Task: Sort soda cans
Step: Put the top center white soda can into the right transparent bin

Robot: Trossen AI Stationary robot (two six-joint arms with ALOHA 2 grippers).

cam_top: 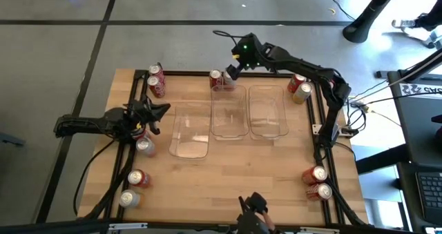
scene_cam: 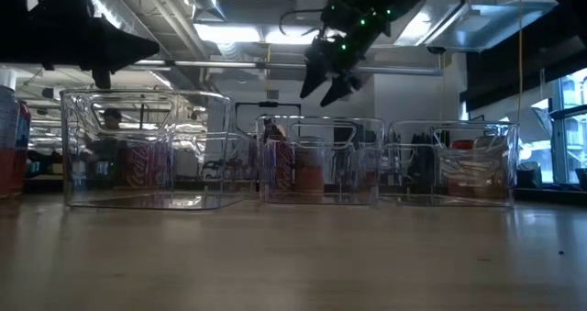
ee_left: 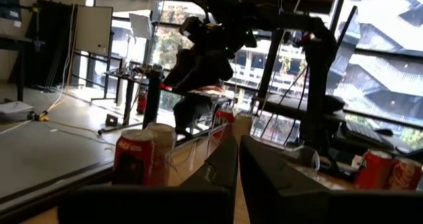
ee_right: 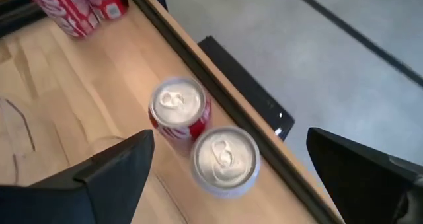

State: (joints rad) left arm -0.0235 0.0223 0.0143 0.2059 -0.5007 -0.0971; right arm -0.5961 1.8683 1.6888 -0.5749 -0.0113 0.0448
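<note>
Two soda cans stand upright side by side at the table's far edge, in the middle: a red one (ee_right: pixel 180 110) and one whose silver top (ee_right: pixel 225 159) shows nearest the camera. My right gripper (ee_right: pixel 231 178) hovers open above them, slanting down, one finger on either side of the pair and touching neither; the high view shows it over these cans (cam_top: pixel 231 67), and the low view shows it in the air (scene_cam: pixel 328 77). My left gripper (cam_top: pixel 164 110) waits shut at the table's left side, fingers together (ee_left: pixel 238 164).
Three clear trays (cam_top: pixel 190 132) (cam_top: pixel 229 113) (cam_top: pixel 268 111) stand in a row mid-table. Other cans stand at the far left corner (cam_top: pixel 156 82), far right (cam_top: pixel 300 88), near right (cam_top: pixel 318 182) and along the left side (cam_top: pixel 138 179). A dark frame rail (ee_right: pixel 218 72) borders the table.
</note>
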